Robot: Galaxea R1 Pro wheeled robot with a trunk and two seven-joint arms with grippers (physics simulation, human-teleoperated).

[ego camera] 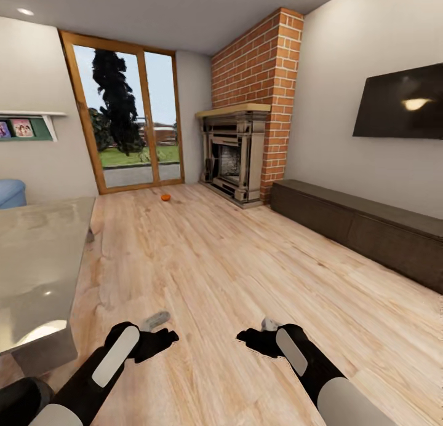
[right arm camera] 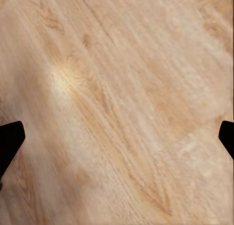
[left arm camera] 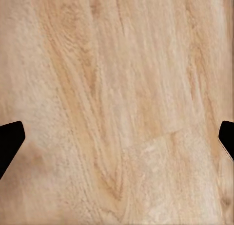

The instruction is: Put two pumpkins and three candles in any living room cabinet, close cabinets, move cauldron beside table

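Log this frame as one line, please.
phase: in transit | left end effector: open, empty | right end effector: open, empty | pumpkin: on floor near glass door | cabinet: closed | table: at left

A home living room: brick fireplace (ego camera: 237, 158), wall television (ego camera: 403, 101), wood floor (ego camera: 234, 278).

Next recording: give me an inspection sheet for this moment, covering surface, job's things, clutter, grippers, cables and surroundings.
Surface: pale wood plank floor, seen under both wrist cameras.
Job's things: one pumpkin on the floor near the glass door; cabinet along the right wall, fronts shut; table at the left, glossy grey top.
Clutter: nothing seen.
Grippers: left gripper open, empty; right gripper open, empty; both well above the floor.
Cables: nothing seen.
Surroundings: brick fireplace, wall television, shelf with photos, blue seat.
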